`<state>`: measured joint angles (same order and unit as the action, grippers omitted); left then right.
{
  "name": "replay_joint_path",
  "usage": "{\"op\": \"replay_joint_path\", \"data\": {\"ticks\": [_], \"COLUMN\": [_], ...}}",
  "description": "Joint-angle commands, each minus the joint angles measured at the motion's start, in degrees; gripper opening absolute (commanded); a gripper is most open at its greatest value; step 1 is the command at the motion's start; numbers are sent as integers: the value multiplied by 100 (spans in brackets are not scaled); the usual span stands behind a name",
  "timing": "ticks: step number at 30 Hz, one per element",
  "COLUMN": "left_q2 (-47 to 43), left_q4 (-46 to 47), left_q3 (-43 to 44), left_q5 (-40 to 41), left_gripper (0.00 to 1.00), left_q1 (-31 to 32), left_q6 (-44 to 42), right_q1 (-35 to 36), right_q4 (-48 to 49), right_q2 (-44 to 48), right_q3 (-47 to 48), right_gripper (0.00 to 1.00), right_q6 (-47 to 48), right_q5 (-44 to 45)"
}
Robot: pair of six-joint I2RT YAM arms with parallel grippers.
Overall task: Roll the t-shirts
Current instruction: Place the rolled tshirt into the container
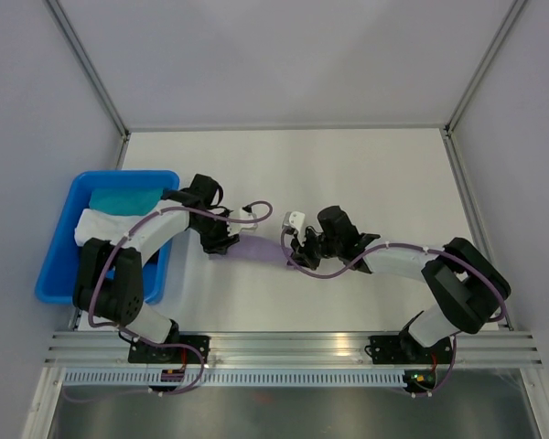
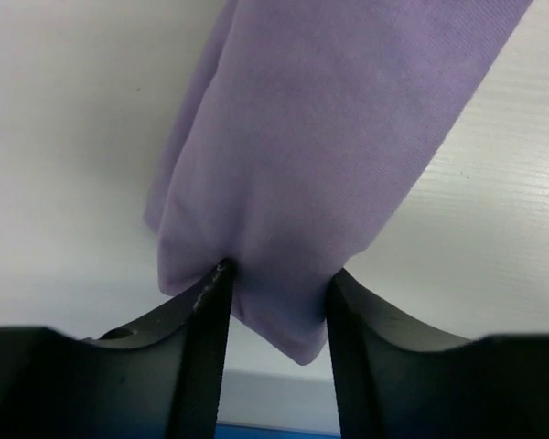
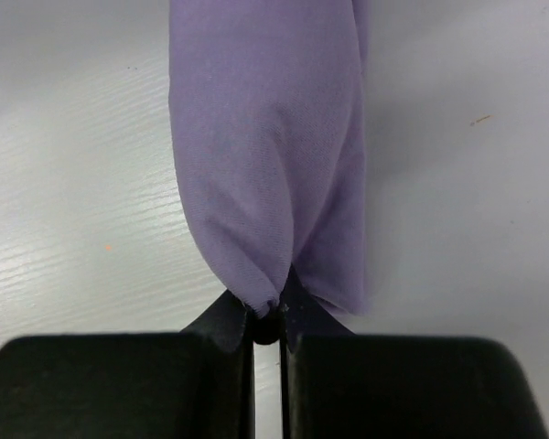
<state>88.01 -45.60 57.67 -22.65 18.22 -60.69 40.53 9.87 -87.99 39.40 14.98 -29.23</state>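
Observation:
The lavender t-shirt is held as a narrow band just above the white table, stretched between my two grippers. My left gripper is at its left end. In the left wrist view the fingers press into the band's end from both sides, and a corner of fabric hangs between them. My right gripper is at the right end. In the right wrist view the gripper is nearly closed, pinching a fold of the shirt at its tips.
A blue bin stands at the left edge and holds a teal cloth and a white cloth. The left arm reaches over its right wall. Metal frame posts stand at the back corners and a rail runs along the near edge.

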Motion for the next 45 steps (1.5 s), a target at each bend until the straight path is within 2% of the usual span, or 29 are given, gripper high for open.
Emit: {"op": "replay_joint_path", "data": {"ticks": [1,3,4,5,7,10,11,13,15,16,17,19,20,25,28,33,34,35,36,38,41,45], "left_q2": [15,128,172,251,296,427,489,726,849,876,902,1069,1122,1587,1693,1264,1167,922,807,543,-10,-652], "left_q4": [-9,-466,-632,-878,-1265,-2546,-3281,-3726,-3711,-3623,-3387,-3227,-3140,-2805,-2735,-2077,-1753,-1611,-1427,-840,-119,560], "left_q3": [332,446,499,604,754,1280,1586,1782,1774,1696,1660,1625,1616,1686,1878,2143,2143,2117,2047,1924,1556,538], "left_q5": [-98,-169,-213,-196,-283,-765,-906,-1144,-1154,-1136,-1084,-1004,-900,-627,-512,-591,-600,-617,-635,-670,-373,181], "left_gripper": [47,35,16,3,2,2,2,2,4,6,14,20,24,33,44,70,72,95,100,100,100,100], "left_q1": [-20,-20,-20,-20,-37,-46,-38,-55,-160,-204,-239,-292,-292,-336,-406,-626,-626,-626,-626,-600,-189,1006], "left_q6": [-293,-391,-435,-453,-540,-909,-1014,-1042,-989,-963,-867,-796,-700,-603,-541,-348,-347,-339,-356,-313,-76,30], "right_q1": [-194,-274,-291,-326,-362,-362,-362,-379,-441,-485,-546,-660,-687,-775,-801,-994,-1012,-1038,-1047,-1056,-1065,-1100], "right_q4": [234,226,165,86,-256,-889,-968,-1119,-1040,-848,-603,-582,-722,-1144,-1224,-1303,-1382,-1556,-1610,-1620,-1707,-1760], "right_q2": [159,185,220,238,291,265,247,168,71,45,-34,-174,-340,-843,-948,-1159,-1220,-1334,-1379,-1414,-1458,-1476], "right_q3": [-160,-204,-196,-178,-82,120,147,112,-1,-54,-107,-55,93,481,508,630,683,788,832,885,973,1000], "right_gripper": [0,0,0,0,1,0,0,1,0,0,0,1,2,6,7,10,11,11,11,13,13,14], "right_q6": [-355,-452,-461,-444,-409,-373,-434,-566,-864,-1022,-1311,-1480,-1481,-1911,-2060,-2482,-2509,-2500,-2483,-2561,-2676,-2737], "right_q5": [-679,-820,-856,-1056,-1373,-1962,-2172,-2279,-2236,-2218,-2218,-2157,-2113,-2051,-1894,-1840,-1840,-1840,-1849,-1840,-1849,-1823]}}
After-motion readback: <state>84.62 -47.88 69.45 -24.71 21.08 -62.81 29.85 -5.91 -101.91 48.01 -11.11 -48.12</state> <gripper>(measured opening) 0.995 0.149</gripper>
